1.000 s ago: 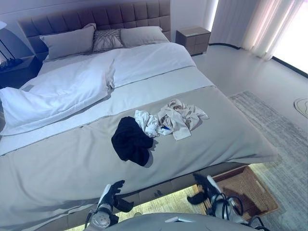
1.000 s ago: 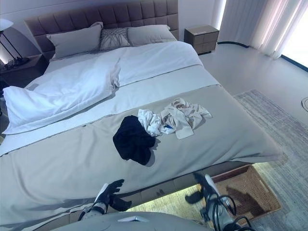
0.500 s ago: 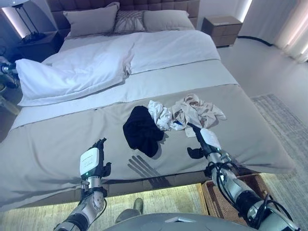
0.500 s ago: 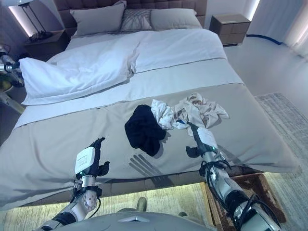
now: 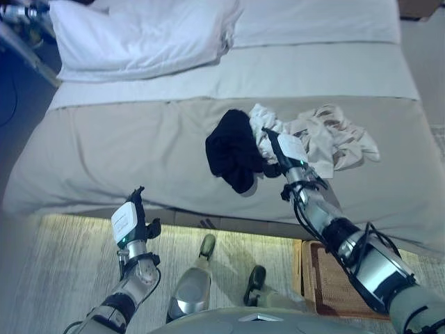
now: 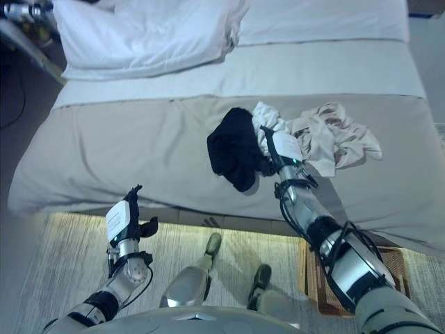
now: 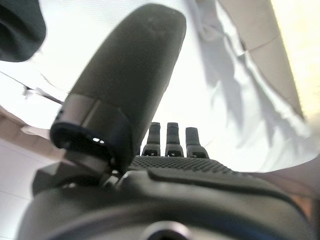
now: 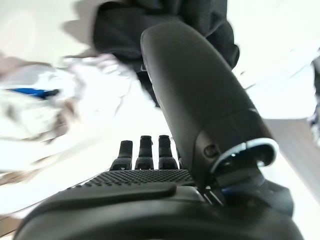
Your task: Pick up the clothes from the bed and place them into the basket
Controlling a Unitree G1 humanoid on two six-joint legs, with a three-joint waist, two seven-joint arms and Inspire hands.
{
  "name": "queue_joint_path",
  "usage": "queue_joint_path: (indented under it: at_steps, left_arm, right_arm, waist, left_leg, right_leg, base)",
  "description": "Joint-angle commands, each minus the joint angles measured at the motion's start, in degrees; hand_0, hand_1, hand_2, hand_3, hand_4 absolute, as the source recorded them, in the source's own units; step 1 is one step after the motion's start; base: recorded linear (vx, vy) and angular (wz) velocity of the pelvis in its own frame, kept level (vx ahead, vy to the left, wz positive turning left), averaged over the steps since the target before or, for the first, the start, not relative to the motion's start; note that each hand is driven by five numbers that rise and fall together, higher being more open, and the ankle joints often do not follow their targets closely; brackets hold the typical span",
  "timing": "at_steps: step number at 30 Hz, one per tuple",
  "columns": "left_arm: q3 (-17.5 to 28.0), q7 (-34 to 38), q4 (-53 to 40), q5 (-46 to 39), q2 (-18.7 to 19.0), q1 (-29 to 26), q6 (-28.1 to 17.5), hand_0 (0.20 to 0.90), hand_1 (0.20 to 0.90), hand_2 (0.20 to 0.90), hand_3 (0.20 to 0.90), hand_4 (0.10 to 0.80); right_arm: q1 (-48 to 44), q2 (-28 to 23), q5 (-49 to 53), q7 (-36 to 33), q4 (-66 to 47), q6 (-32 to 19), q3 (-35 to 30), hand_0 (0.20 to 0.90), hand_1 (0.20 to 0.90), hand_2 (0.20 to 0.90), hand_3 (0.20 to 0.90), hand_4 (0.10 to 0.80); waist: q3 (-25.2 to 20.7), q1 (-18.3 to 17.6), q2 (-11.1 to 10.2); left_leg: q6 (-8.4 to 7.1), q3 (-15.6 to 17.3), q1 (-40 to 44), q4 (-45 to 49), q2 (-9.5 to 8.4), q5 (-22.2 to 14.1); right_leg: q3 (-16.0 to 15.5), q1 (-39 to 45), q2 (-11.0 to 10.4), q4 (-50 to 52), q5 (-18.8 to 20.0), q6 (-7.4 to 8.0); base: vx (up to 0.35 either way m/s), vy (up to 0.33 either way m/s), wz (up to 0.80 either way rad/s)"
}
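A black garment (image 5: 233, 146) lies crumpled on the grey bed cover (image 5: 139, 153). A pile of white and beige clothes (image 5: 330, 136) lies just to its right, touching it. My right hand (image 5: 284, 149) reaches over the bed's front edge and hovers at the seam between the two, fingers straight and open. The right wrist view shows the black garment (image 8: 120, 30) and the white cloth (image 8: 45, 95) just past its fingers. My left hand (image 5: 127, 223) is open and upright in front of the bed's near edge, holding nothing. The wicker basket (image 5: 318, 282) stands on the floor at the lower right, partly hidden by my right arm.
A bunched white duvet (image 5: 139, 35) covers the far left of the bed. A pale rug (image 5: 62, 278) lies along the bed's front. A lit strip runs under the bed's near edge (image 5: 208, 226).
The camera has tilted down and closer to the bed. My right hand has stretched forward from the bed's edge to the clothes pile. The left hand stays low by the bed's front.
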Motion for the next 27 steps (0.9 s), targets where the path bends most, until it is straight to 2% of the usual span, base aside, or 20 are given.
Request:
queue_joint_path:
  at_steps: [1,3,4,7,15,23,24,27]
  left_arm:
    - [-1.0,4.0,-2.1,-2.4,1.4,-6.8,-4.4,0.9,0.9,0.9,0.9,0.8]
    - [-1.0,4.0,-2.1,-2.5,1.4,-6.9,-4.4,0.9,0.9,0.9,0.9,0.8]
    - [-2.0,4.2,-2.4,-3.0,1.0,-8.5,-4.8,0.9,0.9,0.9,0.9,0.8]
    - [-2.4,3.9,-2.4,-3.0,1.1,-9.8,-5.4,0.9,0.9,0.9,0.9,0.8]
    - [-3.4,3.7,-6.1,-3.6,2.8,-11.2,-7.4,0.9,0.9,0.9,0.9,0.8]
    - [-4.1,4.2,-10.4,-4.6,3.8,-12.5,-9.6,0.9,0.9,0.9,0.9,0.8]
    - [-4.3,4.4,-11.6,-4.7,4.0,-12.6,-10.1,0.9,0.9,0.9,0.9,0.8]
    - [-4.6,4.6,-12.6,-4.5,4.2,-12.9,-10.6,0.9,0.9,0.9,0.9,0.8]
  right_arm:
    - [-11.4,0.4,0.6,-2.5,-2.7,0.1,2.0,0.9,0.9,0.9,0.9,0.8]
    - [-11.5,0.4,0.7,-2.5,-2.6,0.0,2.0,0.9,0.9,0.9,0.9,0.8]
    - [-15.8,1.1,-0.4,-2.0,-0.4,1.2,3.4,0.9,0.9,0.9,0.9,0.8]
    - [-18.9,2.1,-1.9,-1.1,2.5,2.6,4.4,0.9,0.9,0.9,0.9,0.8]
    - [-25.3,3.2,-3.3,2.0,12.6,5.7,6.0,0.9,0.9,0.9,0.9,0.8]
    - [-30.5,3.8,-5.4,11.0,20.8,13.4,8.5,0.9,0.9,0.9,0.9,0.8]
    - [-31.4,3.7,-5.9,13.7,22.4,16.1,9.0,0.9,0.9,0.9,0.9,0.8]
    - [-32.6,3.4,-7.2,16.5,24.5,19.1,9.6,0.9,0.9,0.9,0.9,0.8]
  waist:
    - [2.4,1.5,-2.1]
    - [2.4,1.5,-2.1]
    - [3.8,2.4,-2.0]
    - [4.8,3.4,-2.0]
    - [6.6,6.0,-1.5]
    - [9.2,7.7,0.1]
    - [9.9,8.0,0.6]
    - [10.9,8.3,1.1]
  left_leg:
    - [4.57,1.2,0.7,1.8,-4.0,-5.6]
    - [4.57,1.2,0.6,1.8,-4.01,-5.6]
    - [4.33,1.0,-0.8,1.5,-4.15,-5.1]
    - [4.31,0.6,-2.0,1.1,-4.39,-4.6]
    - [4.57,-0.7,-5.1,1.4,-5.27,-3.4]
    - [4.84,-0.6,-8.1,3.5,-6.03,-3.0]
    - [4.89,-0.6,-8.8,3.9,-6.19,-2.8]
    - [4.93,-0.4,-9.3,4.3,-6.38,-2.7]
  right_leg:
    - [2.8,-5.6,-5.1,7.3,1.6,0.09]
    - [2.8,-5.7,-5.1,7.4,1.6,0.09]
    - [2.1,-7.1,-5.3,7.5,1.9,0.35]
    - [1.4,-8.2,-5.5,7.7,2.1,0.66]
    - [-0.4,-11.1,-6.2,9.2,2.3,1.31]
    - [-1.3,-14.1,-7.2,12.7,1.8,1.72]
    - [-1.5,-14.7,-7.3,13.5,1.6,1.74]
    - [-1.5,-15.6,-7.7,14.9,1.1,1.84]
  base:
    - [-0.101,0.032,0.18]
    - [-0.081,0.035,0.18]
    - [-0.128,0.057,0.07]
    - [-0.08,0.029,0.02]
    - [-0.026,0.014,0.1]
    - [-0.012,0.046,0.04]
    - [-0.017,0.057,0.01]
    - [-0.014,0.04,0.03]
